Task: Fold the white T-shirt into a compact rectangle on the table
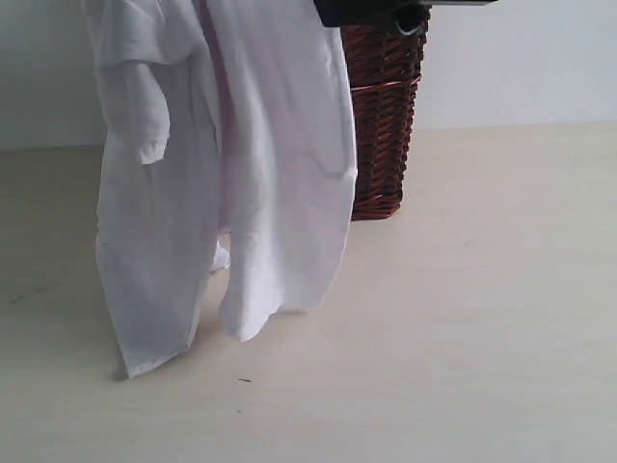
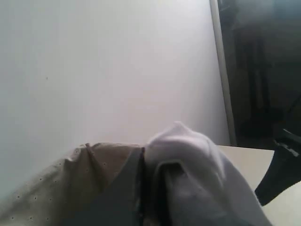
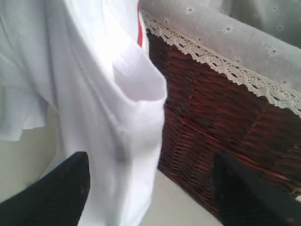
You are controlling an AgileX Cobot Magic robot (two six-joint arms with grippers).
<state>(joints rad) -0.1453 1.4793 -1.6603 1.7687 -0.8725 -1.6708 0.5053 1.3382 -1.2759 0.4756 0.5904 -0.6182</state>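
The white T-shirt [image 1: 231, 164] hangs in long folds from above the exterior view, and its lowest hem touches the table [image 1: 463, 318] at the left. One sleeve dangles at the upper left. In the left wrist view my left gripper [image 2: 148, 188] is shut on a bunched bit of the white T-shirt [image 2: 188, 150]. In the right wrist view my right gripper [image 3: 150, 188] is open, its dark fingers [image 3: 56, 188] wide apart. A hanging fold of the shirt [image 3: 122, 122] passes near one finger without being pinched. A thin red edge shows at the top.
A dark brown wicker basket [image 1: 384, 116] with a white lace rim [image 3: 225, 66] stands behind the shirt, close to the right gripper. A dark part of the right arm [image 1: 386, 12] sits above it. Pale table surface stretches to the right and front.
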